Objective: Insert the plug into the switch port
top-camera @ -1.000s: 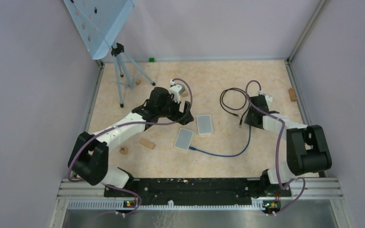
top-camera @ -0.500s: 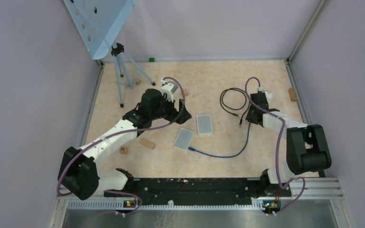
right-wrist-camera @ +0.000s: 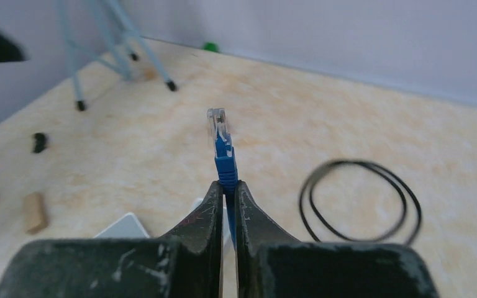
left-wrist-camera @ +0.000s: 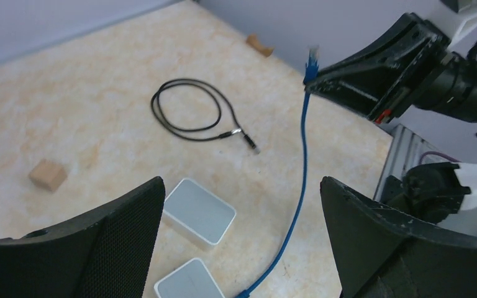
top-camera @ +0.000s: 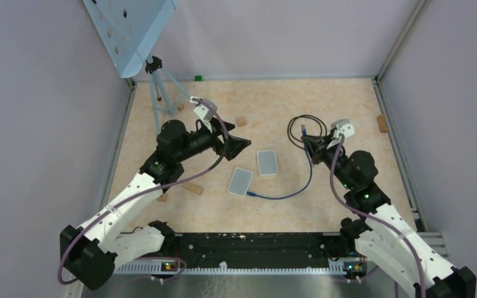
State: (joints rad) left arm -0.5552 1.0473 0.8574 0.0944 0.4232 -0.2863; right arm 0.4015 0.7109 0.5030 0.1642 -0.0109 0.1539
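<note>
**A:** Status on the plug?

**B:** Pickup looks done. My right gripper point(right-wrist-camera: 227, 186) is pinched tight on the blue network cable point(left-wrist-camera: 302, 155) just behind its clear plastic plug point(right-wrist-camera: 218, 127). The plug sticks up past the fingertips, clear of the table point(top-camera: 348, 99).

**A:** Inserted?

**B:** No. The two flat light-grey switch boxes point(top-camera: 267, 162) lie side by side mid-table, well apart from the plug. The cable's other end is plugged into the nearer box. I can't see a free port on either box from these views.

**A:** Arm poses?

**B:** Right arm is stretched forward and raised, wrist pointing toward the left arm, over the black coiled wire point(right-wrist-camera: 354, 163). Left arm reaches in from its side. My left gripper point(top-camera: 241, 146) hangs above the boxes with its jaws spread wide and nothing in them.

**A:** What's left?

**B:** Find the port, line up, push in.
</note>
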